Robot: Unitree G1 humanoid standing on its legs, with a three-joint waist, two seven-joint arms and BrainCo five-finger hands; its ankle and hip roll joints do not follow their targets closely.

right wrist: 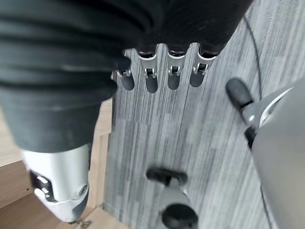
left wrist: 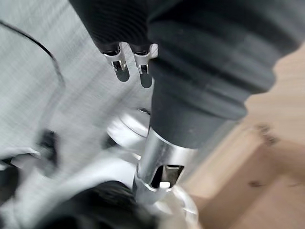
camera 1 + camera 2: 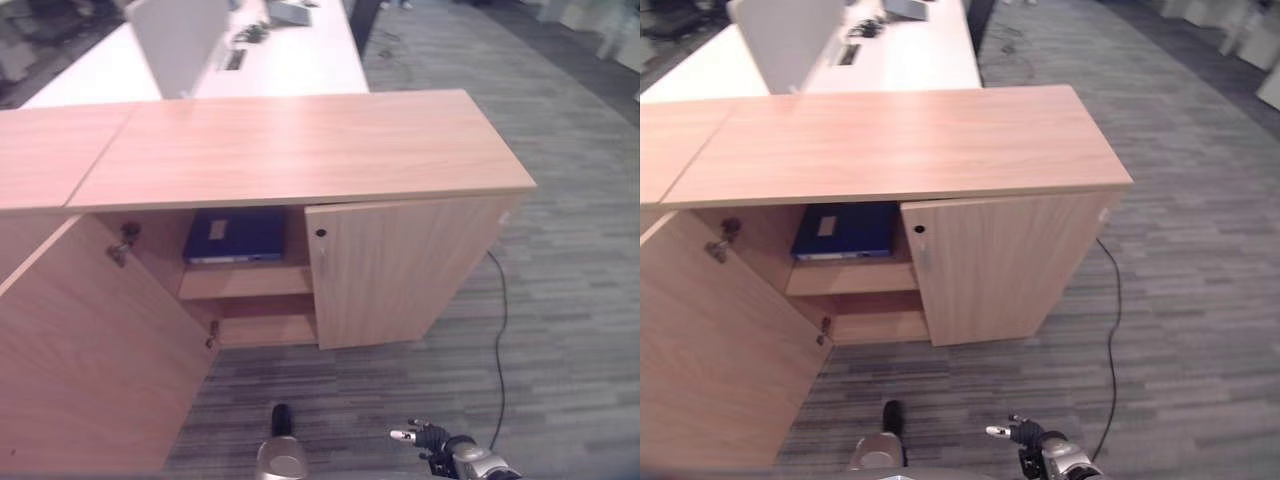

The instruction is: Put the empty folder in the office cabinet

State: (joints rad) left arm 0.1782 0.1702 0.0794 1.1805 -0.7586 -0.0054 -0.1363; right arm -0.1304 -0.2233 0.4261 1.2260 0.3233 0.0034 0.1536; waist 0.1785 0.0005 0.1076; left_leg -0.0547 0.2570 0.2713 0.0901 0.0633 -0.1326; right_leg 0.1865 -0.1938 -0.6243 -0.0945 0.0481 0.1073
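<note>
A dark blue folder (image 3: 236, 235) lies flat on the upper shelf inside the wooden office cabinet (image 3: 300, 150). It shows through the open left half of the cabinet. Both hands hang low over the carpet in front of the cabinet, well away from the folder. My foot is at the bottom edge, below the opening, with its dark tip pointing forward. My right hand (image 3: 455, 455) sits further right with its fingers stretched out. In the wrist views the left hand's fingers (image 2: 119, 59) and the right hand's fingers (image 1: 159, 76) hold nothing.
The cabinet's left door (image 3: 90, 350) swings out wide toward me at the left. Its right door (image 3: 400, 270) is shut. A second cabinet top (image 3: 50, 150) adjoins at the left. A white desk with a divider panel (image 3: 180, 40) stands behind. Grey carpet (image 3: 570, 300) spreads to the right.
</note>
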